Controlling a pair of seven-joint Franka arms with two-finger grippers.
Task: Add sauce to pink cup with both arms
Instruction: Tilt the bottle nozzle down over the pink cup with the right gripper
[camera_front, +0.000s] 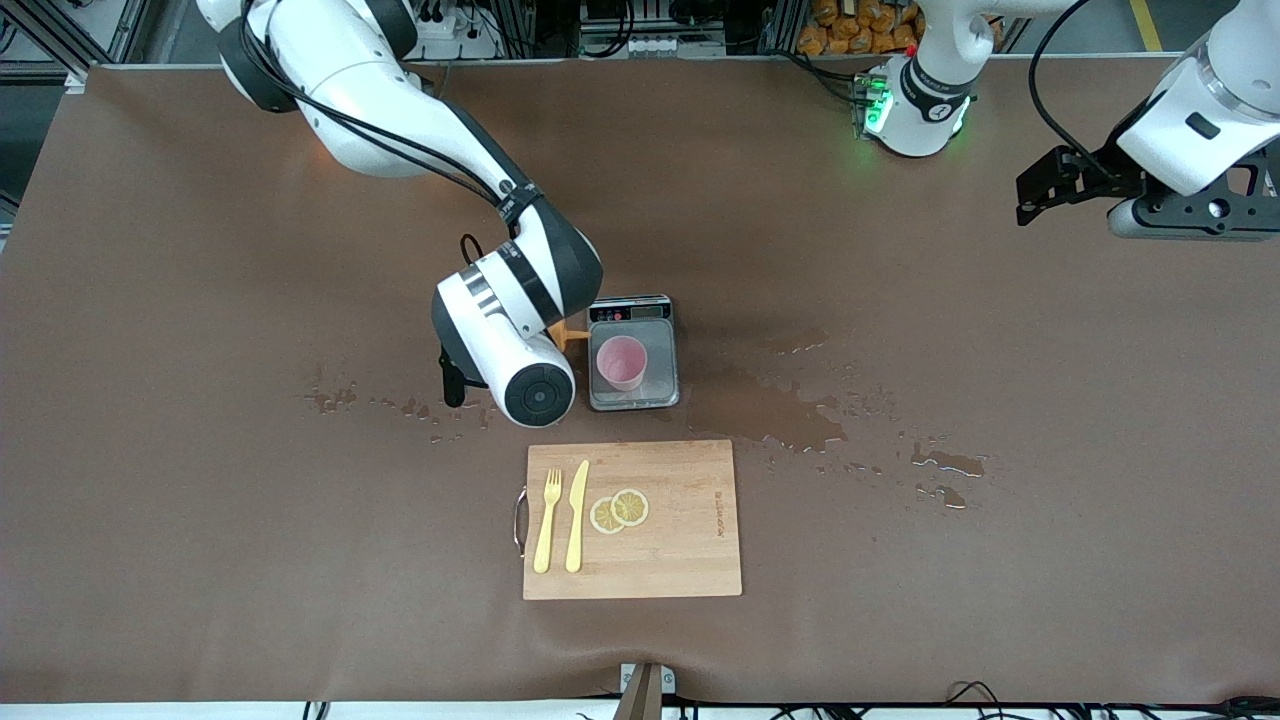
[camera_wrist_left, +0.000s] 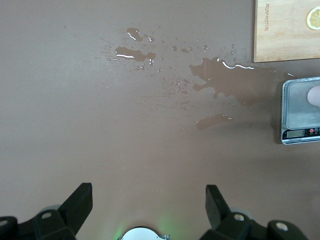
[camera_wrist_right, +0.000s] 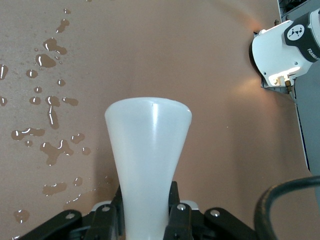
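Observation:
The pink cup (camera_front: 622, 362) stands upright on a small grey scale (camera_front: 633, 395) in the middle of the table. My right gripper (camera_wrist_right: 146, 210) is shut on the sauce bottle (camera_wrist_right: 147, 145), squeezing its whitish body between both fingers. In the front view the right arm's wrist hides the bottle's body. Only its orange cap (camera_front: 573, 337) shows, tilted toward the cup and close beside it at the scale's edge. My left gripper (camera_wrist_left: 149, 197) waits open and empty above the left arm's end of the table (camera_front: 1050, 190). The cup (camera_wrist_left: 315, 95) and scale (camera_wrist_left: 299, 107) show at the edge of the left wrist view.
A wooden cutting board (camera_front: 690, 540) lies nearer the camera than the scale, with a yellow fork (camera_front: 546, 520), a yellow knife (camera_front: 577, 515) and lemon slices (camera_front: 620, 510). Puddles of liquid (camera_front: 790, 415) spread beside the scale on both sides.

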